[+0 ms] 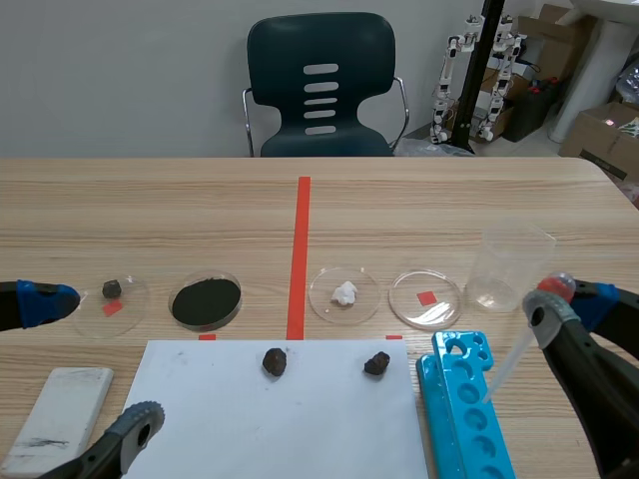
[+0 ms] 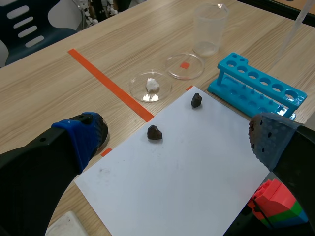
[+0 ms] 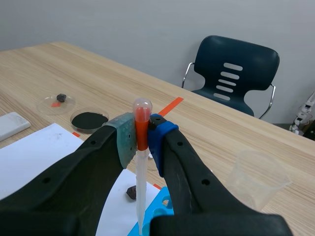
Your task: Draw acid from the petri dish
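**Scene view.** The right gripper [image 1: 569,302] is clamped on the pipette [image 1: 509,359]. The pipette has a reddish bulb at the pads and a pale translucent stem slanting down. Its tip is over the blue tube rack [image 1: 464,409]; whether it touches the rack cannot be told. The clear petri dish [image 1: 426,297] stands just beyond the rack, between the dish with a white lump [image 1: 344,293] and the transparent beaker [image 1: 509,264]. Only a red square shows through it, and any liquid inside cannot be made out. The left gripper [image 1: 92,364] is spread wide, raised at the near left beside the white slab [image 1: 60,404]. Grey smudges on the slab are not legible. Marks on the cardboard boxes [image 1: 599,130] behind are too small to read.

**Left wrist view.** The fingers stand far apart. Between them lie only the white sheet [image 2: 187,177] and a dark lump [image 2: 154,132]. The clear petri dish lies ahead, near the beaker. Only a short length of the pipette's stem shows above the rack, the rest being cut off. A red, green and blue block [image 2: 275,204] by one finger is partly cut off and cannot be identified.

**Right wrist view.** The pipette stands upright, pinched at its orange-red section under a clear rounded cap. The stem runs down between the fingers to a sliver of the rack. The clear petri dish is hidden behind the gripper. The black-powder dish [image 3: 89,119] shows beyond.
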Controlling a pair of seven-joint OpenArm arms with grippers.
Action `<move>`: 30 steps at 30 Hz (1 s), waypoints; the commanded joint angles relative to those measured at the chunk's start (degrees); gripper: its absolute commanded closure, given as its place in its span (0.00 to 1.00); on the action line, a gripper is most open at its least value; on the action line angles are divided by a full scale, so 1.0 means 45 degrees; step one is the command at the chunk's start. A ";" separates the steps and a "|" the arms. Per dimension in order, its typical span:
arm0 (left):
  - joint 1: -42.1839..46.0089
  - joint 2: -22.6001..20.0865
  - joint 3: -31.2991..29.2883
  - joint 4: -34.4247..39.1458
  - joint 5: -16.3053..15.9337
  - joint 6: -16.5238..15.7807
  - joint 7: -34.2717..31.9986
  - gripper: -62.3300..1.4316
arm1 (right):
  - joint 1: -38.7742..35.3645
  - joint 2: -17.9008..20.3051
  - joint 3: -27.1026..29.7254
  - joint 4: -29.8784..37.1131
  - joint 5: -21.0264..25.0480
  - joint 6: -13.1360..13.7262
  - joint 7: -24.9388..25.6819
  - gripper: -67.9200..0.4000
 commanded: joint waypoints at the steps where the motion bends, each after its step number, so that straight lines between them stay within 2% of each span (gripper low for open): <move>1: -0.0039 0.0034 0.0039 0.0131 -0.0136 0.0024 -0.0214 0.00 | 0.0083 0.0136 0.0141 0.0262 0.0136 -0.0049 0.0189 0.90; 23: -0.0039 0.0034 0.0039 0.0131 -0.0136 0.0024 -0.0214 0.00 | 0.0087 0.0141 0.0151 0.0262 0.0141 -0.0049 0.0199 0.90; 30: -0.0039 0.0034 0.0039 0.0131 -0.0136 0.0024 -0.0214 0.00 | 0.0772 0.0136 0.0136 0.0262 0.0146 -0.0039 0.0194 0.90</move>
